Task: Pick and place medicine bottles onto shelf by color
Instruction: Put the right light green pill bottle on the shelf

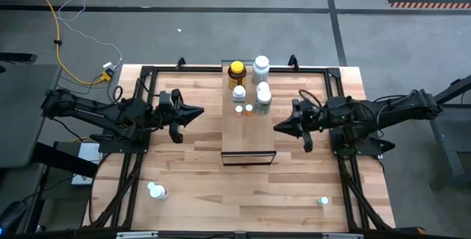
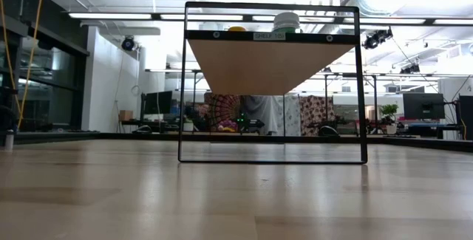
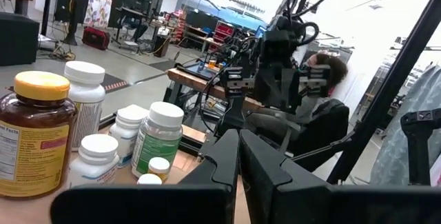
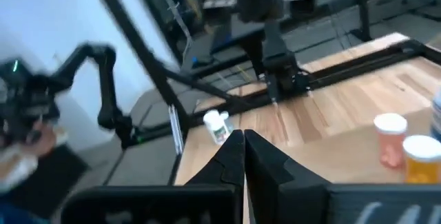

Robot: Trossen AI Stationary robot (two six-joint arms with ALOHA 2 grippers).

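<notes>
Two grippers closed, empty | round plastic bottles [image 1: 250,84] on smooth wooden shelf [image 1: 249,140]

- The amber bottle [image 3: 33,145] carried a label whose heading ended in "Facts"; the finer print below was too small to read.
- A small tag on the shelf's front edge [image 2: 269,37] began with the word "SHELF".

The pale striped butcher-block wooden tabletop [image 1: 199,173] looks smooth with a soft sheen. The long light-wood shelf board [image 1: 249,137] is smooth and matt. At its twelve o'clock end, the amber translucent plastic bottle [image 3: 33,145] looks glossy, with a paper label.
</notes>
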